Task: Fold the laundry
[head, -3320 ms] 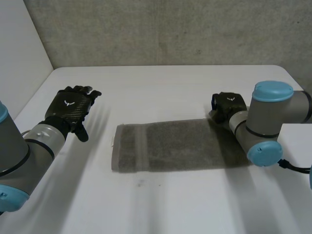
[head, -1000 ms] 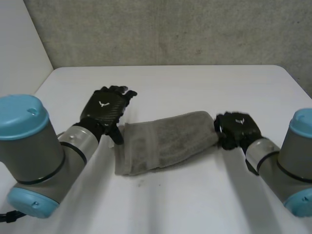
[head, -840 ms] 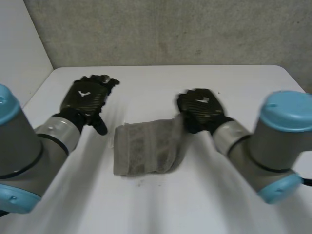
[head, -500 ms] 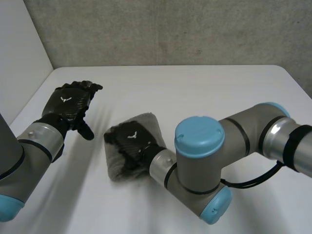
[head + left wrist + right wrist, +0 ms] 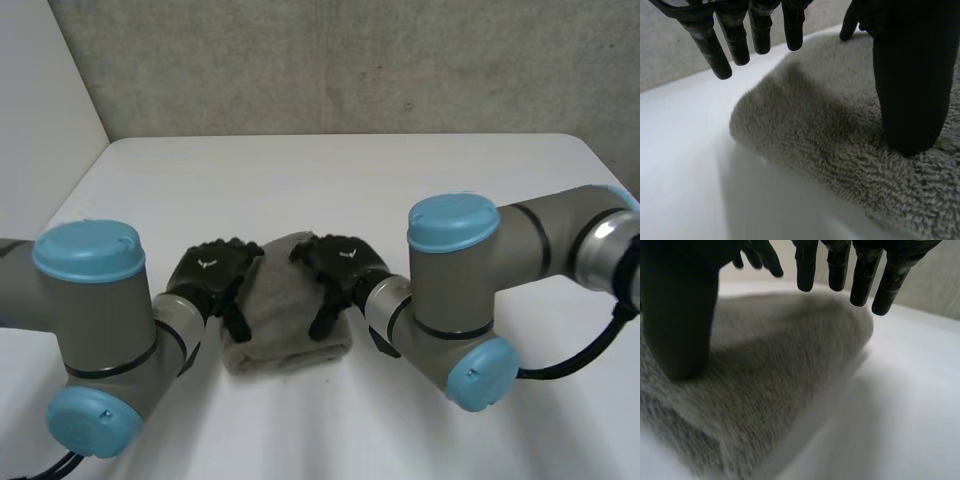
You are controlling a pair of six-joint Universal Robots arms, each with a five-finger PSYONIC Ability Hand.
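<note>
The black left hand (image 5: 212,276) is resting at the left edge of the grey terry towel (image 5: 283,312), its fingers straight and gripping nothing, thumb pressing the pile. The towel is lying as a compact folded bundle mid-way across the white table (image 5: 330,180). The black right hand (image 5: 340,262) is pressing its right side, fingers likewise straight. The folding is looking nearly done, with only flattening and release seemingly left

We see the towel (image 5: 283,305) as grey terry cloth, looped, fuzzy and matt. Under it the white counter (image 5: 400,190) looks smooth with a faint sheen. The left robot hand (image 5: 212,278) and right robot hand (image 5: 340,262) are black, and their backs show a slightly glossy woven pattern. The wall (image 5: 350,60) looks like rough, speckled concrete.
</note>
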